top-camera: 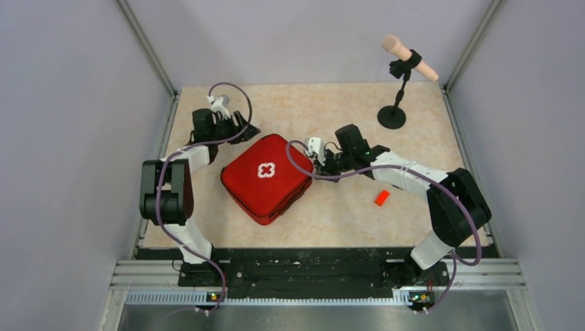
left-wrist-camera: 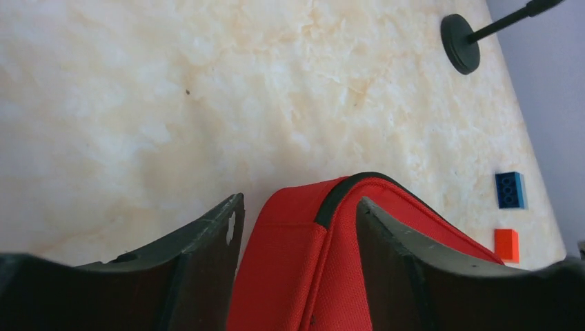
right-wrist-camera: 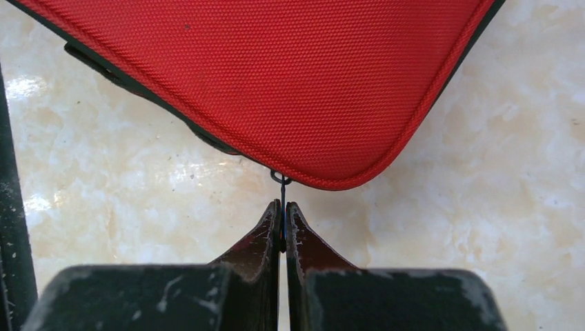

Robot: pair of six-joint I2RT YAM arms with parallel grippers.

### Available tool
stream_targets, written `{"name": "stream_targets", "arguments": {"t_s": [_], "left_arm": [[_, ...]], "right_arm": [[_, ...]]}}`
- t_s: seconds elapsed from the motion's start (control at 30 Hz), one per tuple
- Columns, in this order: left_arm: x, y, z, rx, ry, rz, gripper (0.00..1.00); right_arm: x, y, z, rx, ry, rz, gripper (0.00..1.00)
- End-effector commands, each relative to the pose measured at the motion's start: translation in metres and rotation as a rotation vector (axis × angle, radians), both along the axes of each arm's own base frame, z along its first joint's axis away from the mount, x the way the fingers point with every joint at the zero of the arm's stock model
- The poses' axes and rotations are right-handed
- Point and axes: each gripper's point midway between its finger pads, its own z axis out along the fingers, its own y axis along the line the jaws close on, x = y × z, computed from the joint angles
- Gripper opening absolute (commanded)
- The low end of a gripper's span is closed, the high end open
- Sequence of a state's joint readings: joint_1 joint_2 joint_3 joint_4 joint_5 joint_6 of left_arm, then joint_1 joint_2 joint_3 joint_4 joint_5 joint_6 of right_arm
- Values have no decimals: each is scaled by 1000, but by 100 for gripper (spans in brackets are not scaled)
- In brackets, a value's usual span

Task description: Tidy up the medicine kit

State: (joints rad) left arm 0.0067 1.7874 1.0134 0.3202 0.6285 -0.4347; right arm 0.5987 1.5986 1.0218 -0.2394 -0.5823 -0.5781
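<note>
The medicine kit, a red soft case with a white cross on its lid, lies zipped closed left of the middle of the table. My left gripper is at its far left corner. In the left wrist view its fingers stand apart around a red fabric edge of the kit, so the left gripper is open. My right gripper is at the kit's right corner. There the right gripper is shut on the thin metal zipper pull, which hangs from the kit's rounded corner.
A small red block lies on the table right of the kit, beside the right arm. The left wrist view shows it beside a blue brick. A microphone stand is at the back right. Grey walls enclose the table.
</note>
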Motion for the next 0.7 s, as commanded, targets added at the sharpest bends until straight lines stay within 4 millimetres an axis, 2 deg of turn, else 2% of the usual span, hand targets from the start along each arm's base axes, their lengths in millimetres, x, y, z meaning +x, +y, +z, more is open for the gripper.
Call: {"name": "stream_targets", "arguments": {"t_s": [0.0,0.1,0.13,0.23,0.3,0.37,0.47,0.67], "left_arm": [[3,-5,50,92,-262,-173,67],[7,-30,56,42,-294,-352,69],[4,-49,55,40,-302,-427,69],[6,-77,37,94,-297,-545,69],[14,-87,28,96,-281,-553,69],[19,-89,22,85,-268,-542,68],[16,-87,15,90,-263,-528,66],[-15,-74,6,57,-195,-446,61]], "right_arm": [[38,12,36,42,-143,3,0],[51,17,40,50,-158,-15,0],[55,18,41,53,-158,-22,0],[63,18,43,57,-162,-52,0],[75,11,44,64,-157,-93,0],[89,3,43,72,-145,-131,0],[115,-7,44,77,-145,-181,0],[157,-8,35,80,-145,-224,0]]}}
